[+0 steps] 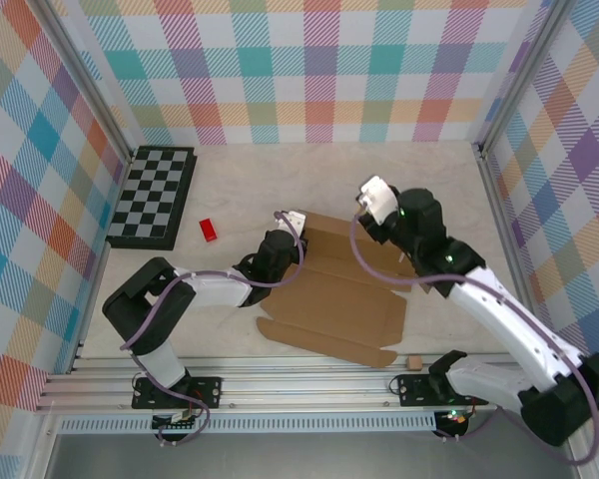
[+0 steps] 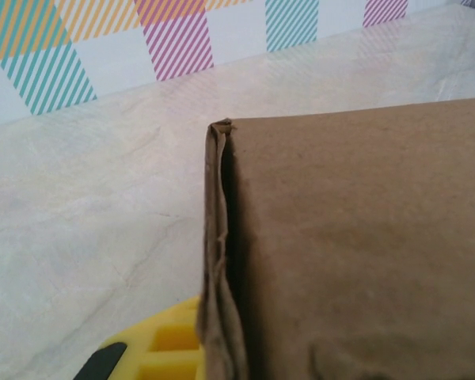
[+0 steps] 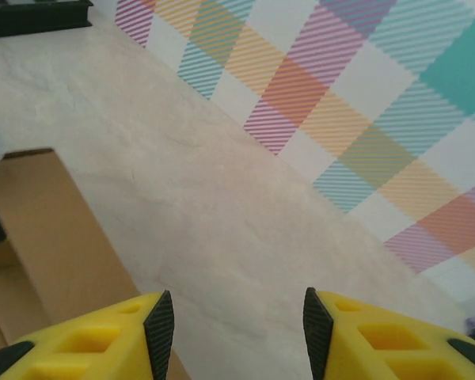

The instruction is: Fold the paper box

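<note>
Plaid walls in pastel checks close round a pale, marbled table [image 1: 280, 170]. Farthest left of both tools, well apart from them, lies a black-and-grey chessboard [image 1: 152, 197], and between it and the left arm sits a small red block [image 1: 209, 231].

The left gripper [image 1: 292, 225] is pressed together on the far-left corner of the paper box [image 1: 329, 294]. In the left wrist view a doubled, creased cardboard edge runs straight out from the jaws, with one yellow finger [image 2: 168, 347] showing just to its left and the brown panel spreading away to the right.

From that pinch the paper box runs toward the arm bases and to the right as a die-cut sheet, its far side folded up off the table. Its creases run across the table, slanting nearer on the right, and its flaps lie flat at the near edge. It is not a container yet and nothing lies in or on it.

The right gripper [image 3: 236, 324] is spread apart with nothing between its fingers and bare table ahead of it. The cardboard lies to its left and partly under its left finger, so I judge the far edge to be the part within its reach. The left arm is the one already on the sheet.

Near the right arm's base, just off the sheet's near-right corner, sits a tiny brown scrap [image 1: 414, 361].
</note>
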Robot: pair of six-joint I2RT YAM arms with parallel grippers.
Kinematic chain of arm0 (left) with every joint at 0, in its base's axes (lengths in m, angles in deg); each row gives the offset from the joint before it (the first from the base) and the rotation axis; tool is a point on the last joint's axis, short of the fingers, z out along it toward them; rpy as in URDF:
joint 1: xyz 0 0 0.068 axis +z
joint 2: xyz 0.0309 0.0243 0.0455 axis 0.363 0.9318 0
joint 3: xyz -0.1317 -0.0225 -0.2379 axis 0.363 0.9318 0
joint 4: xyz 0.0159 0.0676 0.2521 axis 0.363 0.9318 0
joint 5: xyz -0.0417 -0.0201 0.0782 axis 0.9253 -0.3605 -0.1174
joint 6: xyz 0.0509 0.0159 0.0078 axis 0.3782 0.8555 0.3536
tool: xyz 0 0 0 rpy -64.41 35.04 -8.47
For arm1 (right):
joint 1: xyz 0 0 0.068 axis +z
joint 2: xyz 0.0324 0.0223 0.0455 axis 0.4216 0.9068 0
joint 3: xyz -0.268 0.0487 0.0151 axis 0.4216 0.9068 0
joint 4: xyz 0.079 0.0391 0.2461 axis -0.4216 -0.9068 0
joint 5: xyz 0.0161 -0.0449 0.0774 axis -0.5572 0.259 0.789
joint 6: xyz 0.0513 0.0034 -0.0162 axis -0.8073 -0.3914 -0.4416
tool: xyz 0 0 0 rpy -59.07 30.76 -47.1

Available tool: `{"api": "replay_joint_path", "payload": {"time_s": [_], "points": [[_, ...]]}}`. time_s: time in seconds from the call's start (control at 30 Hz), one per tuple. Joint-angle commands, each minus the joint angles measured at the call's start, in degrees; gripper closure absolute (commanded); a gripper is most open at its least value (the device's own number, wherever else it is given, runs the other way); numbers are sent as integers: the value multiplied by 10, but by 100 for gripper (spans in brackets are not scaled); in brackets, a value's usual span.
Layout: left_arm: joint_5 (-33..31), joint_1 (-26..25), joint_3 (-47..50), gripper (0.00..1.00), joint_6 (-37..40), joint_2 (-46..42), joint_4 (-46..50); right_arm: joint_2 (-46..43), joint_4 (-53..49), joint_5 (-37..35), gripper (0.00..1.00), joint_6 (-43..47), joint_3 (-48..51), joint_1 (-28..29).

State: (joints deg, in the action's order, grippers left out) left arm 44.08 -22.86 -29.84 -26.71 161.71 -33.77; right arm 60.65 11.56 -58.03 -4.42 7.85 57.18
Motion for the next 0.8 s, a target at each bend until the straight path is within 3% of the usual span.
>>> {"api": "replay_joint_path", "payload": {"time_s": [0.0,0.3,0.5,0.77], "points": [[21,21,8,93,26,21,-74,71,-40,64,51,-136,-29,-15],[40,27,12,93,35,56,-108,187,-36,93,50,-163,-37,-20],[41,28,29,71,-1,54,-99,193,-31,95,50,-163,-13,-21],[73,37,65,50,-17,19,-93,192,-26,95,50,-163,4,-22]]}}
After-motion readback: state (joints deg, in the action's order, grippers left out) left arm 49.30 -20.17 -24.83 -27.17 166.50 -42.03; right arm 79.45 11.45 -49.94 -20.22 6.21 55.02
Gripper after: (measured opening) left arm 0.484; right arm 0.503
